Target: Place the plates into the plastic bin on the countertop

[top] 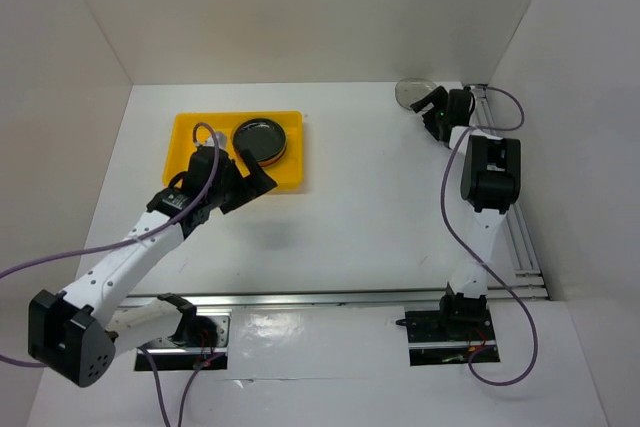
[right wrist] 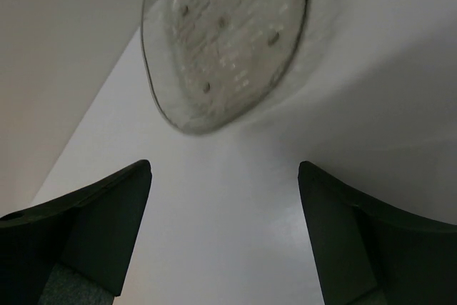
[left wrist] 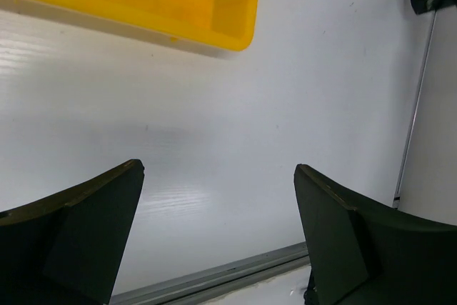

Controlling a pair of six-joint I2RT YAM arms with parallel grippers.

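Observation:
The yellow plastic bin [top: 195,137] stands at the back left of the white countertop [top: 370,217]. A stack of plates sits in its right half, a glossy black plate [top: 262,136] on top and an orange rim showing under it. My left gripper [top: 255,189] is open and empty, just off the bin's front right corner; the left wrist view shows that corner [left wrist: 214,5] beyond the gripper [left wrist: 218,176]. A clear plate [top: 412,93] rests at the back right, tilted against the wall. My right gripper [top: 428,115] is open just short of it [right wrist: 221,33], the gripper [right wrist: 225,169] empty.
White walls close the back and both sides. A metal rail [top: 330,297] runs along the near edge, and another rail [top: 522,237] runs along the right wall. Purple cables trail from both arms. The near rail also shows in the left wrist view [left wrist: 214,276].

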